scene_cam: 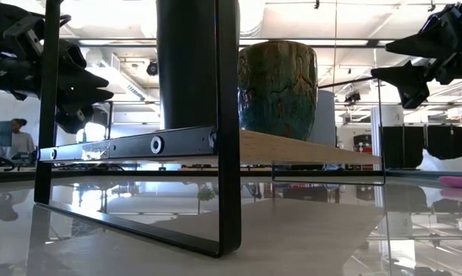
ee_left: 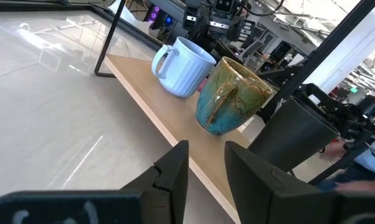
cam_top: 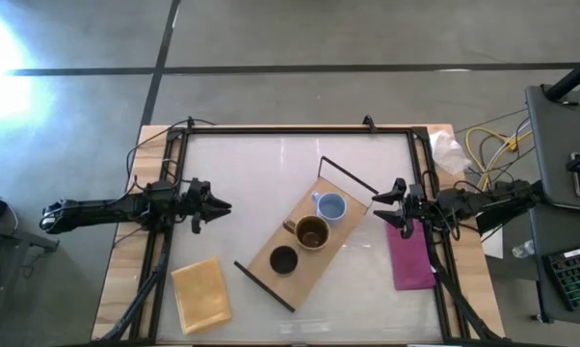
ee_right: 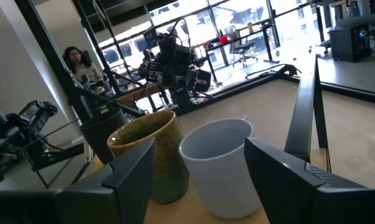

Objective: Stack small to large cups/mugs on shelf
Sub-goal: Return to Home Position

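The shelf [cam_top: 304, 277] lies slantwise mid-table, a tan board with black end frames. Three cups stand upright on it in a row: the black cup [cam_top: 283, 258] nearest the near edge, the brown mug [cam_top: 312, 232] in the middle, the light blue mug [cam_top: 330, 206] farthest. In the left wrist view the blue mug [ee_left: 182, 67], brown mug [ee_left: 232, 96] and black cup [ee_left: 296, 130] stand side by side. My left gripper [cam_top: 224, 205] hovers open to the left of the shelf. My right gripper [cam_top: 377, 202] hovers open just right of the blue mug [ee_right: 215, 165].
A yellow-tan square pad [cam_top: 201, 294] lies near the table's near left corner. A pink cloth [cam_top: 410, 255] lies by the right edge under the right arm. Bare white table spreads between the left gripper and the shelf. A person [ee_right: 75, 59] stands beyond the table.
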